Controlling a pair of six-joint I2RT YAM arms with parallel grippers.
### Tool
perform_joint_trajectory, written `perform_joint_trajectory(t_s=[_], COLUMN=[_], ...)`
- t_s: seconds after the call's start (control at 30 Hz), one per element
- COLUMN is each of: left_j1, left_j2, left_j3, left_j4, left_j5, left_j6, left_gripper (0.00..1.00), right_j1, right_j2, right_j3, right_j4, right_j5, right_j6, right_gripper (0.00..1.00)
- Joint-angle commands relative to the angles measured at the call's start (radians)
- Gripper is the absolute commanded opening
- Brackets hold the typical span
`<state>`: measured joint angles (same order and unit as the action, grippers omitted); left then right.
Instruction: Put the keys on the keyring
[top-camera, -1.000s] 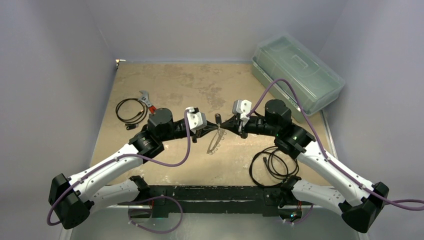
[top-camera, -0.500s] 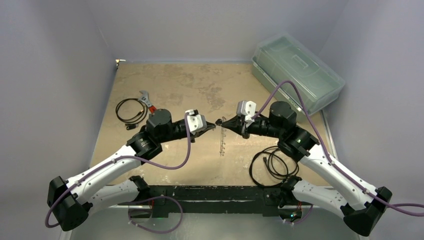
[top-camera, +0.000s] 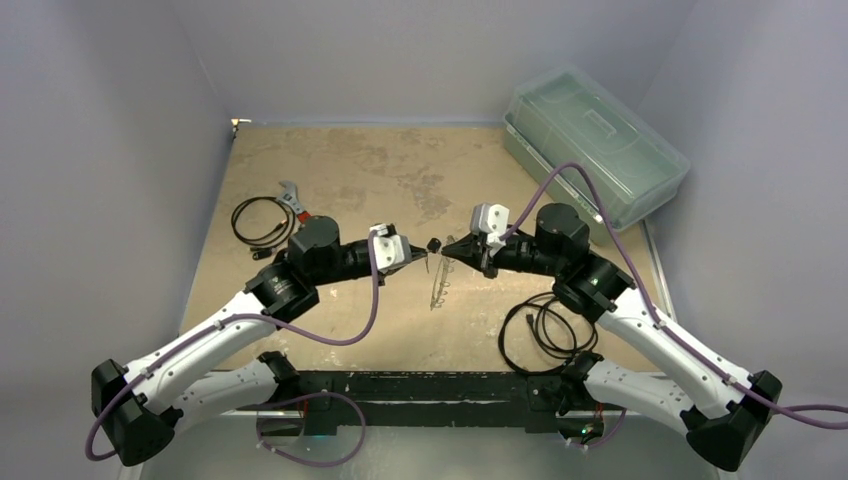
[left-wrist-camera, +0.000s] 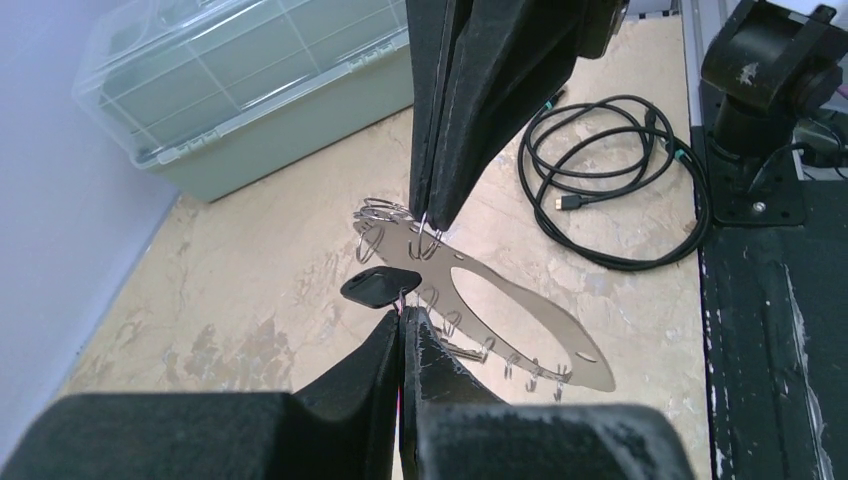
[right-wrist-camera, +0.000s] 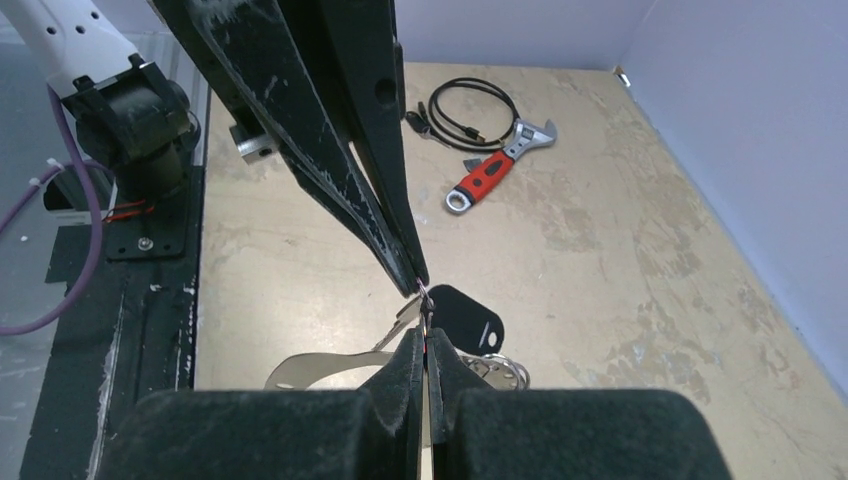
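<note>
Table: the tan, blotchy tabletop (top-camera: 330, 170) fills the middle of the top view. My two arms meet nose to nose just below its centre.
Box: a clear lidded plastic compartment box (top-camera: 590, 140) sits at upper right, well apart from the work.
Left gripper: my left gripper (top-camera: 421, 257) is pinched fully together and points right. Its tips are where the key sits, just short of the keyring. I cannot tell whether they nip ring wire or the key's blade.
Right gripper: my right gripper (top-camera: 447, 249) is also closed to a point and faces left. In the left wrist view it clamps the upper end of the keyring.
Keyring: the large, flat silver metal keyring (top-camera: 436, 287) with an open middle, with small metal rings strung along it, trails from the meeting point towards the bottom of the frame, leaning slightly left.
Key: the tiny key (top-camera: 433, 244) with a black plastic head lies between the two tips, at the left ones.
Deciding relation: the keyring's long axis runs across the line joining my grippers. The key is just short of its upper end, and the left tips are at the key.
Next move, as I judge it: it is a fine move of the key to one of the small rings, with the right grip steadying the keyring.
</note>
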<state>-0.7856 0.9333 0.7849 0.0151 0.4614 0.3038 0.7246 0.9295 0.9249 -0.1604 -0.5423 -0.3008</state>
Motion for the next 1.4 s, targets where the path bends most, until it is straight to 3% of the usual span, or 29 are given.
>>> perform_joint_trajectory(t_s=[0.0,0.2,0.3,0.4,0.5,0.6,0.93,1.37], left_j1=[0.005,0.014,0.014,0.022,0.056,0.109,0.116,0.119], left_j2=[-0.006,0.022,0.032,0.054,0.084,0.161,0.242,0.236], left_j3=[0.122,0.181,0.207,0.251,0.275,0.376,0.544,0.535], left_j4=[-0.14,-0.202,-0.144,-0.18,-0.151,-0.23,-0.386,-0.352], left_j5=[0.028,0.088,-0.057,0.015,0.002,0.044,0.174,0.228], left_j6=[0.086,0.065,-0.091,-0.124,-0.279,-0.424,-0.556,-0.654], left_gripper=[0.0,0.0,0.0,0.0,0.0,0.0,0.0,0.0], right_j1=[0.003,0.005,0.02,0.043,0.076,0.094,0.105,0.117], right_j2=[-0.031,-0.053,-0.049,-0.068,-0.094,-0.116,-0.179,-0.242], right_j3=[-0.036,-0.069,-0.078,-0.111,-0.148,-0.153,-0.203,-0.221], right_j4=[0.089,0.155,0.157,0.234,0.302,0.307,0.329,0.353], right_j5=[-0.017,-0.057,-0.066,-0.057,-0.042,0.001,0.166,0.252], right_j6=[-0.041,-0.066,-0.067,-0.07,-0.094,-0.137,-0.232,-0.297], right_gripper=[0.0,0.0,0.0,0.0,0.0,0.0,0.0,0.0])
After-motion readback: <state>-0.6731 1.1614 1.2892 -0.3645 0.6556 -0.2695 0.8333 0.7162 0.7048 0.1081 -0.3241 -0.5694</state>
